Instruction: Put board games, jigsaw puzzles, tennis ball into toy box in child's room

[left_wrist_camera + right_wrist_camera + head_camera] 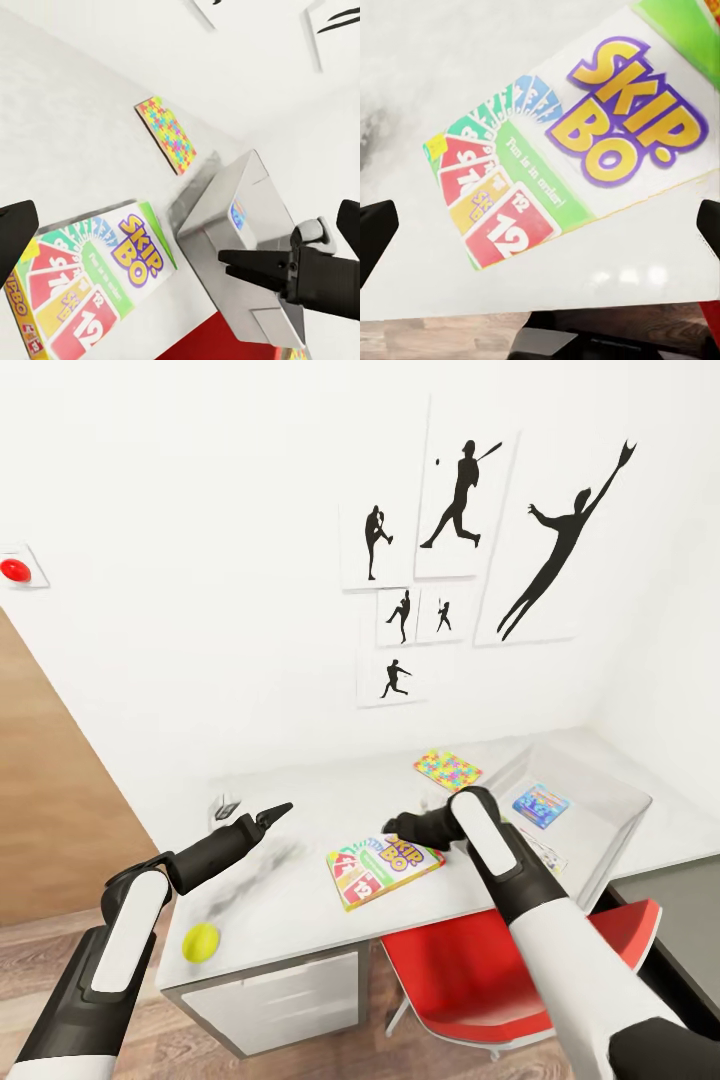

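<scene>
The Skip-Bo board game (385, 868) (577, 157) lies flat near the front edge of the table (300, 880). Just above its far edge my right gripper (393, 825) hovers open, its fingertips (375, 232) wide apart with nothing between them. My left gripper (276, 815) hangs open over bare tabletop to the left. A jigsaw puzzle (447, 768) (168, 133) lies near the wall. The toy box (612, 828) (251, 187) at the right holds a small blue board game (540, 803) (238, 214) and another flat piece, half hidden by my right arm. The tennis ball (201, 941) rests at the front left corner.
A red-seated chair (500, 970) is tucked under the table's front, below my right arm. The dark grey cabinet section (680, 920) adjoins at the right. Drawers (280, 1000) sit under the table's left end. Baseball silhouette pictures (460, 510) hang on the white wall.
</scene>
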